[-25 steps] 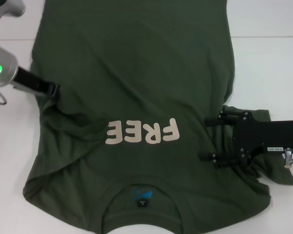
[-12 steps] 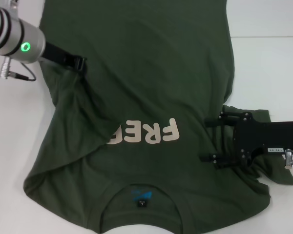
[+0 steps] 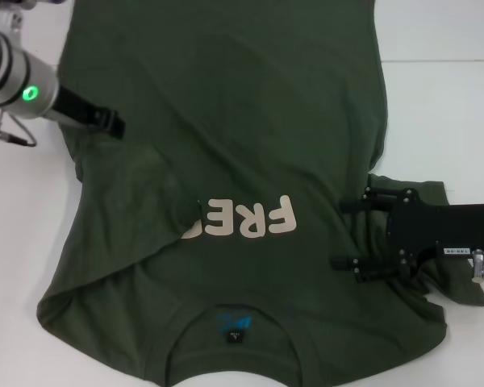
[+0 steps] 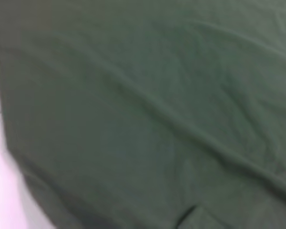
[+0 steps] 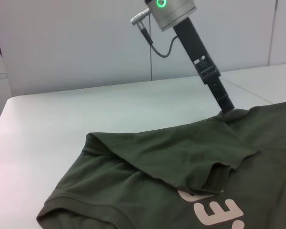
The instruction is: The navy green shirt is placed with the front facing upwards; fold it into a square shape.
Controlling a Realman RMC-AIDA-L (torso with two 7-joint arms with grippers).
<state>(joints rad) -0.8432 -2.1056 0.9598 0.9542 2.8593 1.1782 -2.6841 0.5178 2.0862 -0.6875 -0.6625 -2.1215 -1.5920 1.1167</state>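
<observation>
Pinching one green shirt (image 3: 226,121) edge — left hand (image 3: 113,125) closed; right hand (image 3: 351,234) rests spread, empty.

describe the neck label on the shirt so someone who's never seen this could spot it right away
Start from the navy green shirt spread across the white table, and follow it down to the ribbed collar at the near edge. Inside sits the neck label: a small dark patch with a blue mark, below the cream lettering.

— How's the light?
— Bright and even, seemingly from overhead; the white table (image 3: 436,105) is nearly washed out, shadows soft.
— Sharpness?
— Head and right wrist views are crisp. The left wrist view is blurred, the shirt (image 4: 148,109) showing only vague creases.
</observation>
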